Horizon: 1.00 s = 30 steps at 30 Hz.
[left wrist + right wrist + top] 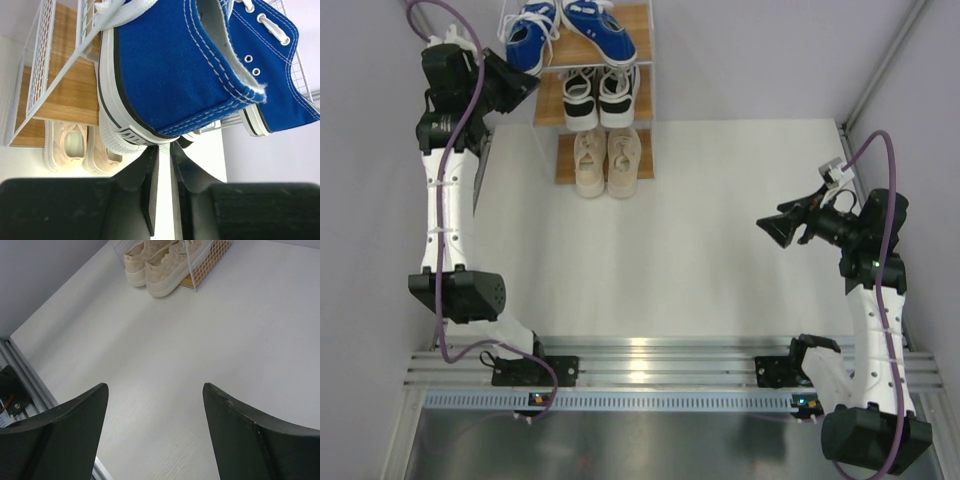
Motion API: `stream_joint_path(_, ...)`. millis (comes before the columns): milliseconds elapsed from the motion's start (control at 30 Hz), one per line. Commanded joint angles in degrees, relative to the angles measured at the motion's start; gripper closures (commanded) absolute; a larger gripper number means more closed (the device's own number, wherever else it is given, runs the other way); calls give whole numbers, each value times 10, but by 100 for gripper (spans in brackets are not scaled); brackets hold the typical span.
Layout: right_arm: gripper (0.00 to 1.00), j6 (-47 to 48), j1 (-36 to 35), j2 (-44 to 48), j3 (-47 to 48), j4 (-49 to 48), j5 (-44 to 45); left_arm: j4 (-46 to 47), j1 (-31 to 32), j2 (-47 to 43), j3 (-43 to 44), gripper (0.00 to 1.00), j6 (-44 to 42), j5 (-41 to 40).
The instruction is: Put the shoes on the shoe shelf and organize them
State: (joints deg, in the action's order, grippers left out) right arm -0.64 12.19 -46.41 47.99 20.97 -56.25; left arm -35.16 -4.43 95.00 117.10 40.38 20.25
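White surface [720, 200] with the stepped shoe shelf [549, 100] at its far edge, all three pairs on the boards.
Blue pair [598, 30] on the top board, black-and-white pair [618, 95] on the middle, beige pair [623, 160] on the lowest. Left gripper [165, 149]: jaws drawn almost together, only a narrow slit, tips just at a blue shoe's heel sole; contact not discernible. Right gripper [155, 387]: jaws spread wide, nothing between, over the surface well apart from the shelf.
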Motion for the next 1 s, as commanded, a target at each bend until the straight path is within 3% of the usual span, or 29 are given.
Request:
stream_joint_path(0,23,28,7,5,3,-13,-9,56,-8,-38,-5,75,-12,27)
stream_joint_path(33,23,29,7,6,3,-13,-8,61,-8,-42,-8,63,-12,36)
stream_joint_path(133,23,31,7,5,2,-13,-8,94,-9,-73,-32,47,-20,84)
stream_joint_path(267,23,31,7,4,2,-15,-8,137,-4,-125,-74,38,-21,119)
stream_joint_path(400,23,31,7,-2,3,-14,-10,136,75,-127,-44,32,-67,91)
stream_joint_path(500,23,31,6,-2,4,-15,-11,137,160,-108,-17,29,-106,26)
stream_joint_path(667,23,31,5,-3,9,-11,-11,141,282,-47,30,28,-187,-177)
stream_joint_path(867,23,31,4,11,7,-3,-11,261,329,12,26,20,-224,-370)
stream_joint_path(967,23,33,4,20,5,1,-11,301,338,43,36,17,-243,-417)
